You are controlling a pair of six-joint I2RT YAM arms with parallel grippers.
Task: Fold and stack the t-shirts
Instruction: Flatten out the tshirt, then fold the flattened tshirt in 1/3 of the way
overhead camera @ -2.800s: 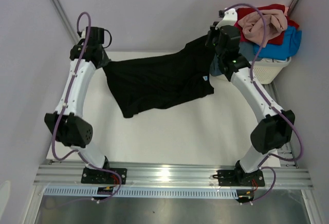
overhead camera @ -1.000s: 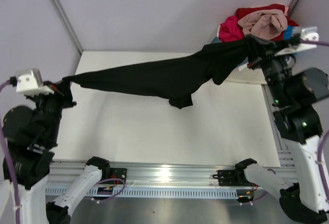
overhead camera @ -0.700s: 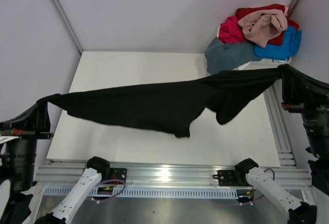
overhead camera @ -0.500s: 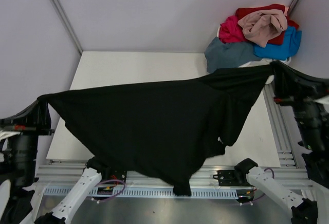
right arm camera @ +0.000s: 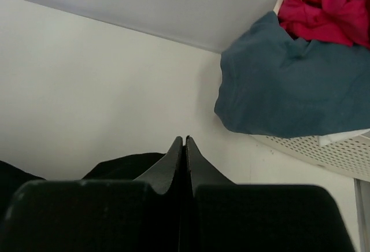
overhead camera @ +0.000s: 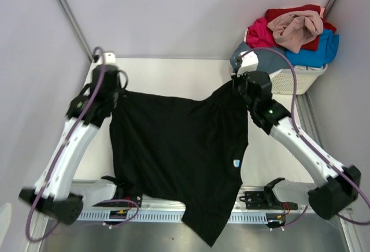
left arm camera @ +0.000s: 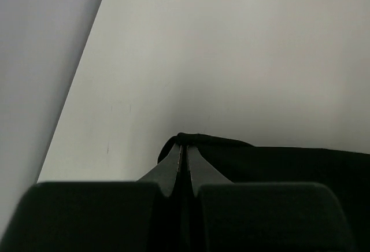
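The black t-shirt (overhead camera: 179, 154) drapes over the table (overhead camera: 173, 76), its lower end hanging past the near edge (that part wants dragging back on). Its 2 upper corners are pinched: the left gripper (left arm camera: 184, 147) and right gripper (right arm camera: 184, 141) are clamped on cloth. Lower both evenly, pulling away from the bases. Far right, 5 other t-shirts (overhead camera: 295, 29) heap on the basket (overhead camera: 298, 80).

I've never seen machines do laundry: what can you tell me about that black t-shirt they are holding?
The black t-shirt is soft, plain cloth with a small pale blue label near one side. It is spread wide, its top edge sagging between the left jaws and right jaws, each shut on an upper corner. Its lower end trails past the near edge of the white table.
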